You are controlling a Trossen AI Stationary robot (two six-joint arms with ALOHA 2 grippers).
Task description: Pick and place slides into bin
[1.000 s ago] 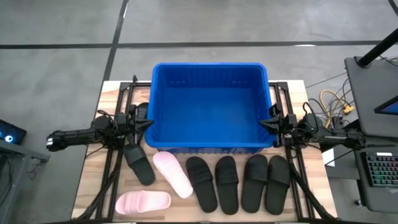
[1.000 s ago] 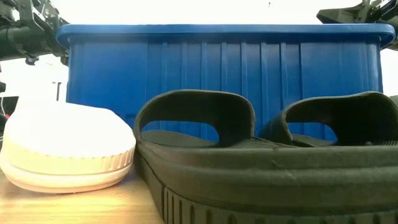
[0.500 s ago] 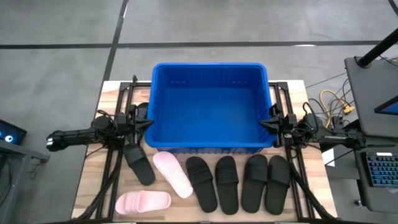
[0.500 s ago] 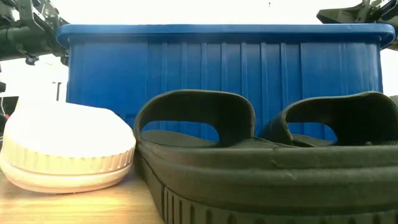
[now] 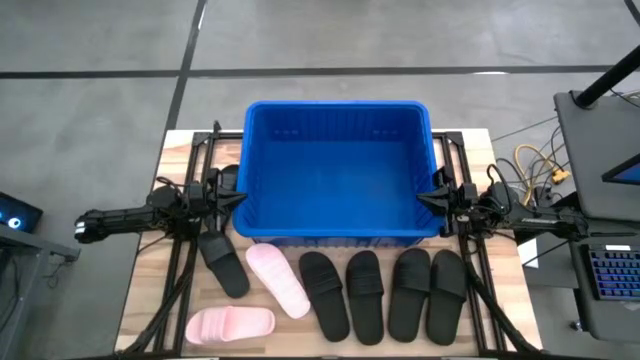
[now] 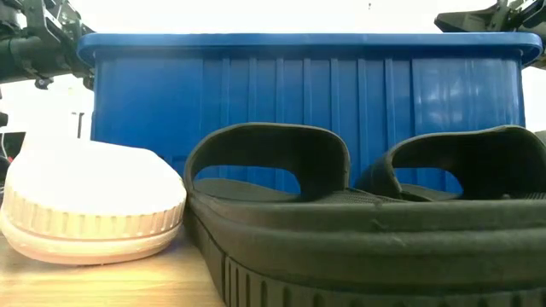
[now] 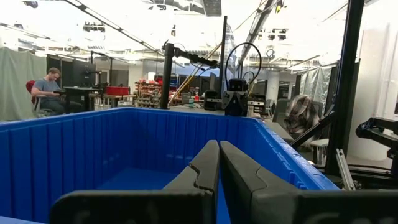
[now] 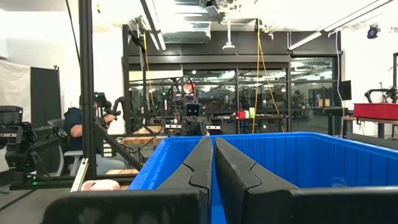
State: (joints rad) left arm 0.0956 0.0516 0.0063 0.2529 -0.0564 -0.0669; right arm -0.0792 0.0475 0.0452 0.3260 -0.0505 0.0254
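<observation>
The blue bin (image 5: 337, 170) stands at the table's middle, toward the far edge, with nothing in it. In front of it lie several slides on their soles: a black one (image 5: 222, 262) at the left, two light pink ones (image 5: 278, 279) (image 5: 229, 325), and several black ones (image 5: 324, 293) (image 5: 364, 292) (image 5: 410, 291) (image 5: 447, 294) side by side. My left gripper (image 5: 241, 197) is shut and empty at the bin's left rim. My right gripper (image 5: 422, 198) is shut and empty at the bin's right rim. The low view shows a pink slide (image 6: 94, 200) and black slides (image 6: 358, 230) close up.
Black frame rails (image 5: 190, 180) run along both sides of the table. A laptop and keyboard (image 5: 610, 270) and yellow cables (image 5: 540, 165) lie off the right edge. A person sits far off in the room in each wrist view (image 7: 46, 90) (image 8: 79, 134).
</observation>
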